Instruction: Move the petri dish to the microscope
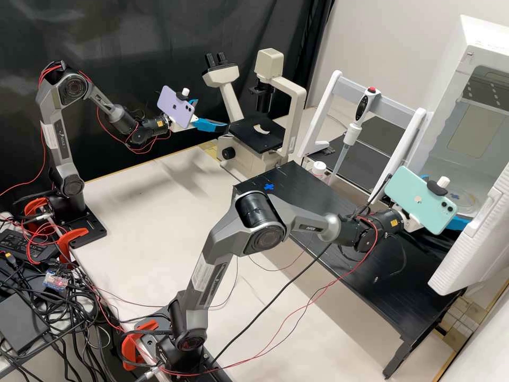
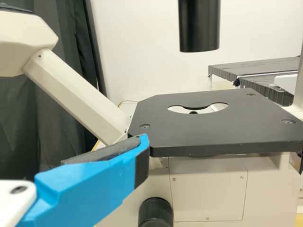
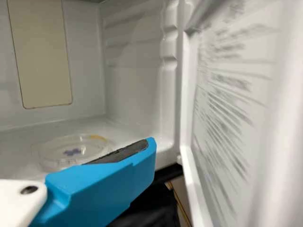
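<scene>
Petri dish (image 3: 71, 152)'s lying flat on the floor of the white incubator (image 3: 135, 85). I've got the right gripper (image 1: 448, 200) spread and empty at the incubator's open front, presumably so it can straddle the dish. Left gripper (image 1: 212, 114)'s spread too, holding nothing, well apart from the incubator, probably to leave room.

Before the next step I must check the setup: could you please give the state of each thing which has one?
Cabinet door: open
Petri dish: flat on cabinet floor
Pipette: in white rack, tip down
Left end effector: open
Right end effector: open
</scene>
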`<control>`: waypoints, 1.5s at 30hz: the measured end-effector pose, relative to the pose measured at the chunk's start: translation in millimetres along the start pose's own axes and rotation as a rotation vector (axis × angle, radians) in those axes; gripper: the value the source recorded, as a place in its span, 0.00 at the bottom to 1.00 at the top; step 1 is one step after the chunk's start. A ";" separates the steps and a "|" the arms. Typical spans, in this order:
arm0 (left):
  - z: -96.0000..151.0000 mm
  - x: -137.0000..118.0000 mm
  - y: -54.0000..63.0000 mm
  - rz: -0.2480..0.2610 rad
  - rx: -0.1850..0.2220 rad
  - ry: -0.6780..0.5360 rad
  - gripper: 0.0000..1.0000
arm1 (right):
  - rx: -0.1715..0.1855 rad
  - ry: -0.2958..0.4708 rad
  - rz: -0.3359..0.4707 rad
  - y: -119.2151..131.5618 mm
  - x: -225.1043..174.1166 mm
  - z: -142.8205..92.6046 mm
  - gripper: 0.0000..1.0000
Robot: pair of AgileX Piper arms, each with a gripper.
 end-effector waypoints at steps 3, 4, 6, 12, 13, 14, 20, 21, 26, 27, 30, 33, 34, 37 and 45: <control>0.0 0.0 0.0 0.000 0.000 0.000 1.00 | 0.013 0.004 -0.014 -3.0 12.7 -5.4 1.00; 0.0 0.0 0.0 0.000 0.000 0.000 1.00 | 0.018 0.005 -0.027 -5.8 17.2 -5.8 1.00; 0.0 0.0 0.0 0.000 0.000 0.000 1.00 | 0.015 0.006 -0.041 -8.5 23.9 -7.6 1.00; 0.0 0.0 0.0 0.000 0.000 0.000 1.00 | 0.032 -0.038 -0.098 -25.2 41.7 -3.4 1.00; 0.0 0.0 0.0 0.000 0.000 0.000 1.00 | 0.031 -0.044 -0.103 -26.6 43.2 -3.1 1.00; 0.0 0.0 0.0 0.000 0.000 0.000 1.00 | 0.031 -0.050 -0.109 -29.4 45.1 -1.5 1.00; 0.0 0.0 0.0 0.000 0.000 0.000 1.00 | 0.007 -0.078 -0.145 -46.8 55.2 6.5 1.00; 0.0 0.0 0.0 0.000 0.000 0.000 1.00 | 0.000 -0.075 -0.146 -48.2 56.4 6.3 1.00; 0.0 0.0 0.0 0.000 0.000 0.000 1.00 | -0.008 -0.077 -0.142 -53.4 60.2 10.7 1.00; 0.0 0.0 0.0 0.000 0.000 0.000 1.00 | -0.016 -0.076 -0.140 -53.8 60.4 11.3 1.00; 0.0 0.0 0.0 0.000 0.000 0.000 1.00 | -0.033 -0.069 -0.124 -52.9 60.9 11.5 1.00; 0.0 0.0 0.0 0.000 0.000 0.000 1.00 | -0.061 -0.074 -0.108 -51.3 61.0 12.0 1.00; 0.0 0.0 0.0 0.000 0.000 0.000 1.00 | -0.069 -0.075 -0.101 -50.7 61.1 12.2 1.00; 0.0 0.0 0.0 0.000 0.000 0.000 1.00 | -0.080 -0.077 -0.086 -49.9 60.9 12.9 1.00; 0.0 0.0 0.0 0.000 0.000 0.000 1.00 | -0.082 -0.052 -0.059 -43.6 67.8 9.0 1.00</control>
